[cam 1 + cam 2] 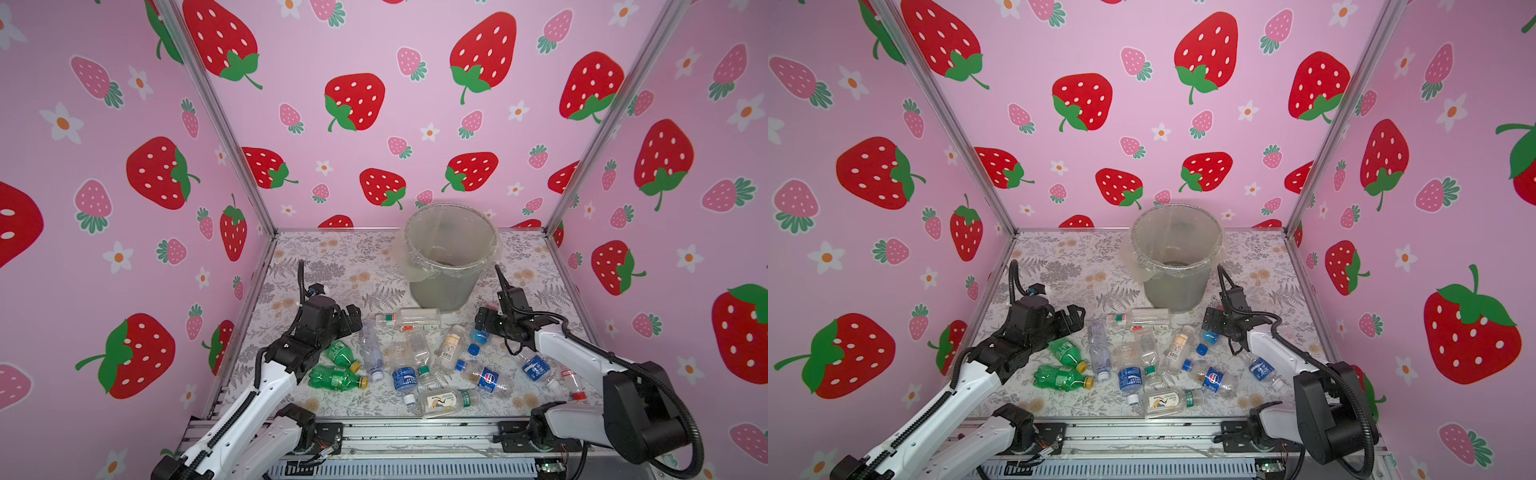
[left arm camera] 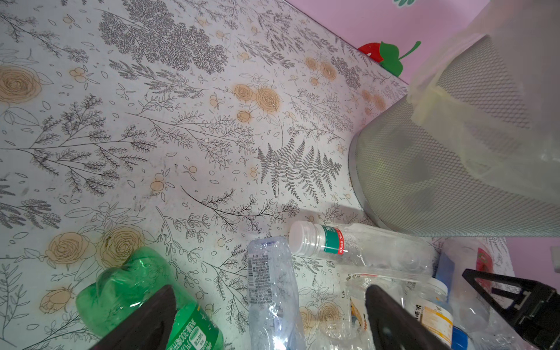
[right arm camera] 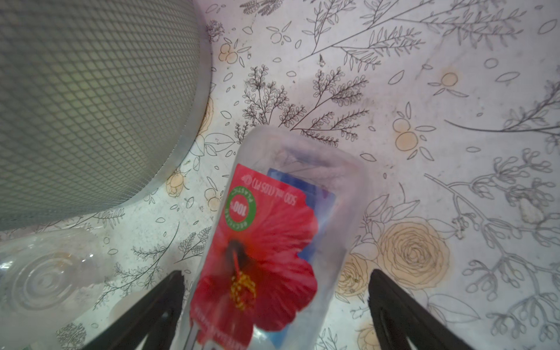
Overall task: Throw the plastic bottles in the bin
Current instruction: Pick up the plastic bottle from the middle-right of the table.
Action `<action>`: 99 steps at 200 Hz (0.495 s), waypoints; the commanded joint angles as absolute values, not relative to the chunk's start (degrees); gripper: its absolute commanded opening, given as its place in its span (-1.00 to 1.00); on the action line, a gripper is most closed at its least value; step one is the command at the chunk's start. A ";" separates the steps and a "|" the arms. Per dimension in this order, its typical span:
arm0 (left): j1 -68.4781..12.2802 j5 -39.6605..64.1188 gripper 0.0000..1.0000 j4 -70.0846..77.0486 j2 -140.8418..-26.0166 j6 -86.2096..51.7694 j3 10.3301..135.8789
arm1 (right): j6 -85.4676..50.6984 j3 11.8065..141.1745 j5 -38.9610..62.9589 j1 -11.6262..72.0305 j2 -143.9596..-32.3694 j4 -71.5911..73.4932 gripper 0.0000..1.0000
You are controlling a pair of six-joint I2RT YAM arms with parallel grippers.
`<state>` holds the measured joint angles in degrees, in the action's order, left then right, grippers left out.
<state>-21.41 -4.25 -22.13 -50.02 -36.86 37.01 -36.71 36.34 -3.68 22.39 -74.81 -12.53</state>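
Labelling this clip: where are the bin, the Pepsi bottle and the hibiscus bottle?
bin (image 1: 436,291), a top view, on its grey outer wall.
Pepsi bottle (image 1: 487,379), a top view, on its blue label.
hibiscus bottle (image 3: 266,242), right wrist view, on its red flower label.

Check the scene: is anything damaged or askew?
The clear bottle beside a green bottle is crumpled, its wall creased. The bin's liner hangs unevenly, sagging lower on one side.
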 commanded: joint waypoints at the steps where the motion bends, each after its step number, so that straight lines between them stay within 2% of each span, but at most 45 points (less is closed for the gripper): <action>1: -21.61 -4.35 0.98 -23.85 -49.93 -38.18 36.31 | -38.06 36.72 -5.14 22.69 -76.30 -11.28 0.83; 44: -21.54 -4.50 0.98 -24.04 -49.79 -38.24 35.61 | -37.92 37.70 -5.58 22.70 -77.92 -9.34 0.60; 66: -21.61 -4.83 0.98 -24.47 -49.75 -38.23 35.43 | -37.78 38.99 -5.50 22.68 -78.66 -8.99 0.39; 99: -21.62 -4.97 0.98 -25.39 -49.82 -38.06 35.85 | -37.70 41.08 -7.04 22.57 -77.02 -9.38 0.23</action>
<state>-21.41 -4.27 -23.31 -50.02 -37.36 36.01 -37.36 38.35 -4.73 22.39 -78.30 -9.43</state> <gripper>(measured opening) 0.990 0.650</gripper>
